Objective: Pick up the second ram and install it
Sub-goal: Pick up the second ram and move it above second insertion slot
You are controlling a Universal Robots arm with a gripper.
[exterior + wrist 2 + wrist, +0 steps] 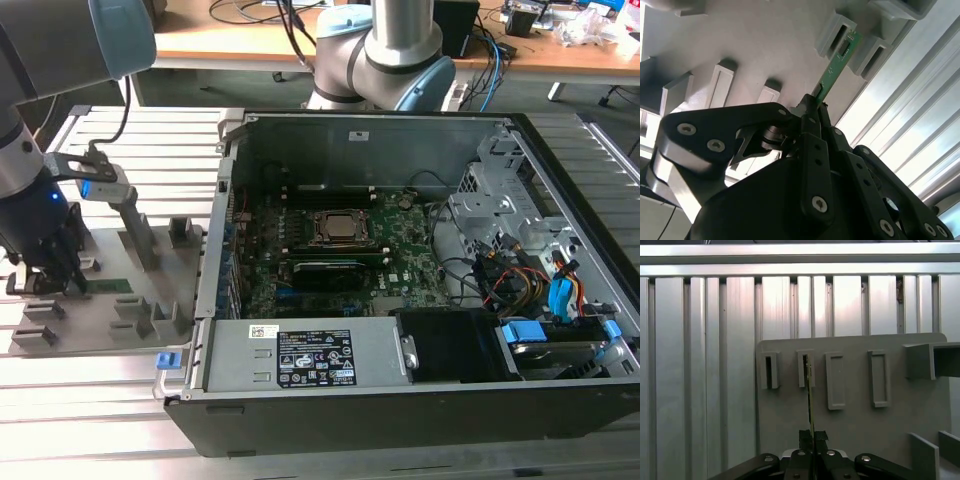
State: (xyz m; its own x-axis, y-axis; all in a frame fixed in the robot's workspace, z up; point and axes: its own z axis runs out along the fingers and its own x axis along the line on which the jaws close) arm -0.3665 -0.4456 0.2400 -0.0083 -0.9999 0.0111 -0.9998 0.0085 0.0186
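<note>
In the exterior view the gripper (62, 285) is down on the grey fixture (100, 322), near its edge at the exterior view's left, beside the open computer case (400, 130). In the second wrist view the gripper (816, 102) is clenched on one end of the second ram (837, 65), whose far end sits between slotted blocks of the fixture (765, 45). In the first wrist view the second ram (810, 395) stands edge-on, running from the gripper (813, 436) to a slotted block near the fixture (855, 430) edge.
</note>
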